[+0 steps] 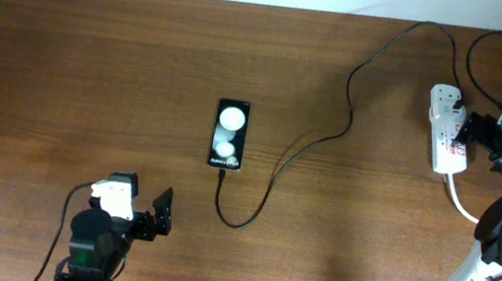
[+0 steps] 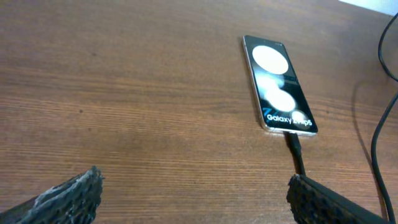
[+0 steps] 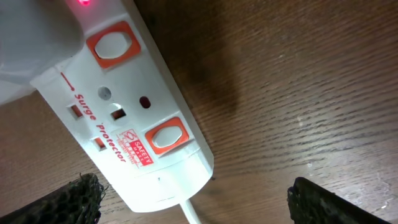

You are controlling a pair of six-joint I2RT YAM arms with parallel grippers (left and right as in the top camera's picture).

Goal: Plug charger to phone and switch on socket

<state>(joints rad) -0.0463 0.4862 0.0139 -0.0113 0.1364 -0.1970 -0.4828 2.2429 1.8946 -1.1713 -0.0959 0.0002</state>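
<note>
right pincer (image 1: 467,130) spread wide, holding nothing, just beside the socket (image 1: 446,130) at the far right of the bench (image 1: 60,82). left pincer (image 1: 160,217) also wide and empty, apart from the phone (image 1: 230,134) mid-bench. charger (image 1: 309,149) tip looks seated in it. my worry: an off-centre push on a switch (image 3: 168,137) skids the socket, drags the cable and unseats the tip. i could also hit the wrong switch.
</note>
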